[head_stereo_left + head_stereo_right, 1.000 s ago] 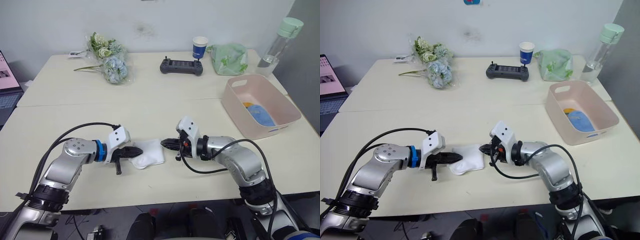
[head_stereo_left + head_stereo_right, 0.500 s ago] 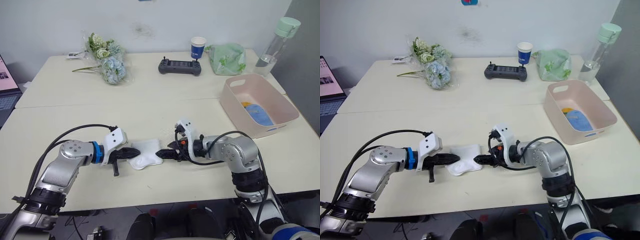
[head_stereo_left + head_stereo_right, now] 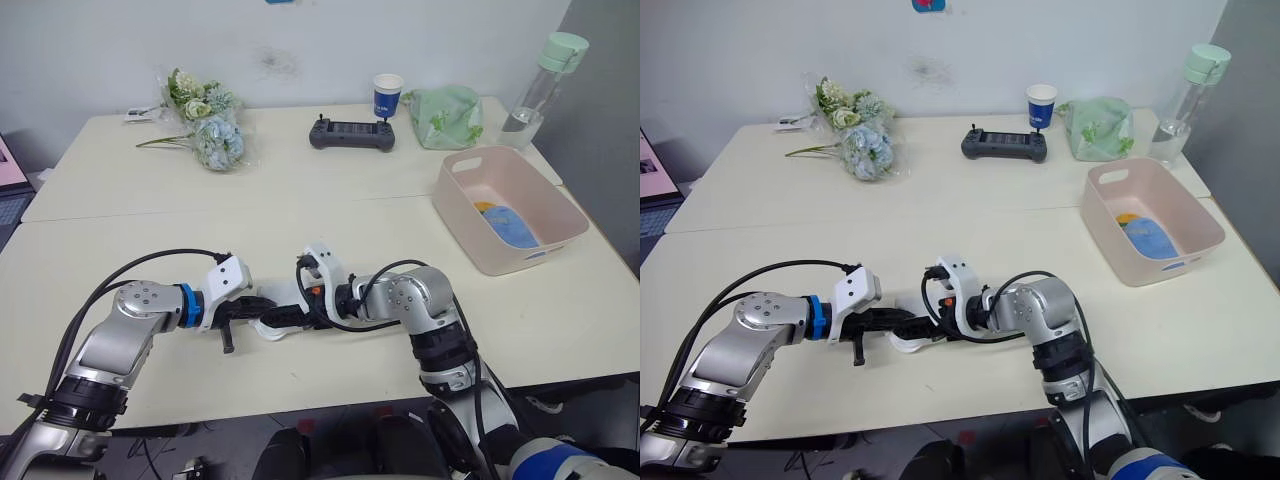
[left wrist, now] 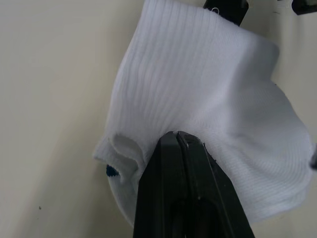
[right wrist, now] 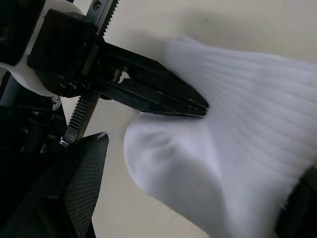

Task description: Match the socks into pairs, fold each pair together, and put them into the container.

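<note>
One bundle of white ribbed fabric socks (image 4: 208, 104) lies on the cream table (image 3: 330, 215) between the two grippers; how many socks are in that bundle I cannot tell from here. A single pale pink rectangular plastic tub (image 3: 508, 208) stands well apart, beyond the right arm on its outer side, and inside it I count one light blue sock (image 3: 503, 226) with one mustard-orange sock (image 3: 482, 208) peeking out at its far end. The left gripper (image 4: 177, 136) has its two black fingers pressed together with a fold of the white fabric caught at their tips, near the cuff end where a small blue mark shows. The right gripper (image 3: 285, 314) reaches in from the opposite side and meets the white socks head-on, its fingers spread wide, one black textured pad (image 5: 79, 188) beside the fabric's rounded edge and the other at the far edge, so the bundle sits between them without being clamped. The two grippers are close together, nearly tip to tip over the socks. Farther back across the table from both grippers sit one black handheld controller (image 3: 350, 133), one blue and white paper cup (image 3: 386, 96), one pale green cloth bag (image 3: 444, 115), one clear bottle with a mint green lid (image 3: 538, 83) and one bunch of pale artificial flowers (image 3: 205, 130).
</note>
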